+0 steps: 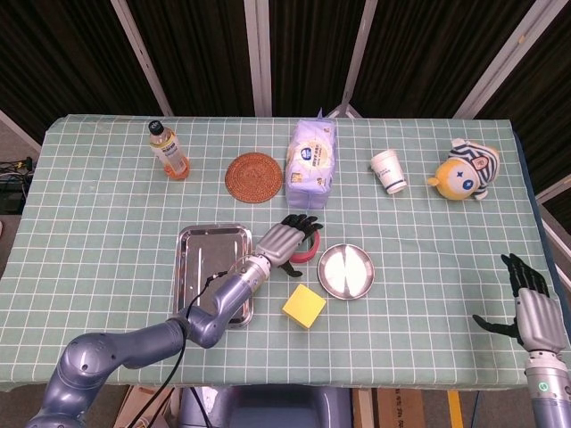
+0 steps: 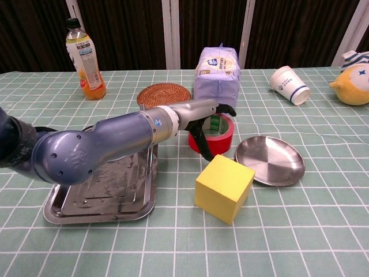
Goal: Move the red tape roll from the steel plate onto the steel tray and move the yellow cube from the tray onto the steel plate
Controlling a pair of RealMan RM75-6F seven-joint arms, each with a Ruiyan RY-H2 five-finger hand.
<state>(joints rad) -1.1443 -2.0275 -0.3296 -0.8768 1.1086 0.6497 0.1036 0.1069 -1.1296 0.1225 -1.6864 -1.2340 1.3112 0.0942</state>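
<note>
The left hand (image 2: 203, 117), its dark fingers (image 1: 303, 223) curved over the red tape roll (image 2: 218, 134), covers the roll's left and far rim; whether it has a firm hold cannot be told. The roll lies on the green checked tablecloth (image 1: 107, 223), between the rectangular steel tray (image 2: 86, 199) and the round steel plate (image 1: 346, 271). The yellow cube (image 2: 223, 187) sits on the cloth nearby. The right hand (image 1: 530, 308) is spread, holding nothing.
</note>
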